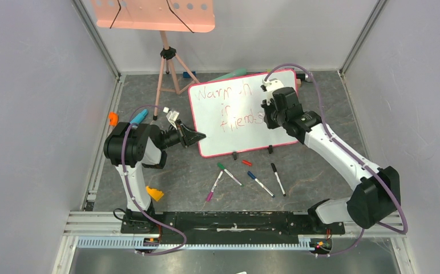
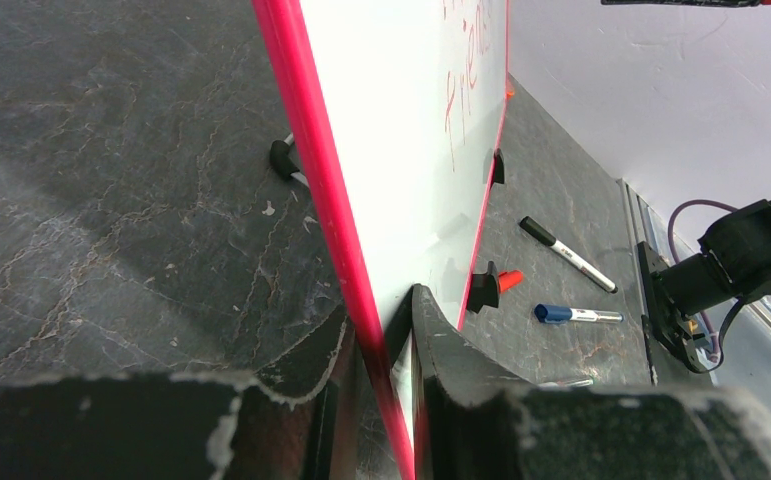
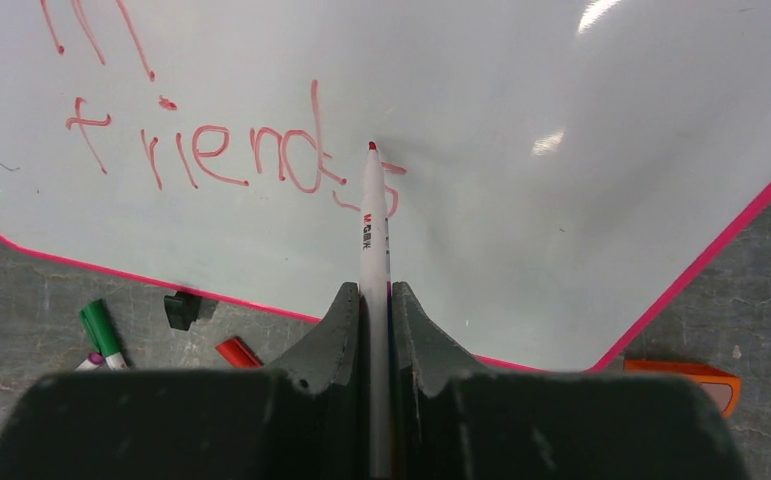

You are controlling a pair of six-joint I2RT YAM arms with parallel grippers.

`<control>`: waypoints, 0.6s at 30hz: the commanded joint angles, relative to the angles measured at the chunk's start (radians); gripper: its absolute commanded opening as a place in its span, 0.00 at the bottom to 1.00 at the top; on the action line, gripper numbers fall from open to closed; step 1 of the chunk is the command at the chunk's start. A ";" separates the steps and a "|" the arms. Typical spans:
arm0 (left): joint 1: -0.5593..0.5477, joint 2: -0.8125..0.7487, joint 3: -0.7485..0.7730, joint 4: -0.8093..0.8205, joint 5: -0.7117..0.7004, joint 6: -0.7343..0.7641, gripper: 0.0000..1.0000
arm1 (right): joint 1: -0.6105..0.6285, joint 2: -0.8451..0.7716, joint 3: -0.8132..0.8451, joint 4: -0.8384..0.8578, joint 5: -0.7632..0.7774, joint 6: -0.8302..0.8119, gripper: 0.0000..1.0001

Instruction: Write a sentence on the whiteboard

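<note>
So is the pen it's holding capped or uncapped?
Uncapped: the pen ends in a bare red tip at the whiteboard, beside the red letters.

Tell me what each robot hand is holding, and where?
The right gripper holds a red-tipped marker by its barrel, tip at the whiteboard. The left gripper pinches the whiteboard's pink side rim.

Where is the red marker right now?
In the right wrist view, the red marker sits pinched in the right claw, its tip on the whiteboard at the end of the red word "friends".
</note>
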 commanded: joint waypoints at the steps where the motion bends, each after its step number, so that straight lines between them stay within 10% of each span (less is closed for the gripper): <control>1: 0.018 0.031 0.016 0.035 -0.133 0.112 0.07 | -0.014 -0.022 0.051 0.027 0.074 0.003 0.00; 18: 0.017 0.030 0.018 0.035 -0.131 0.111 0.07 | -0.027 0.046 0.092 0.036 0.115 -0.012 0.00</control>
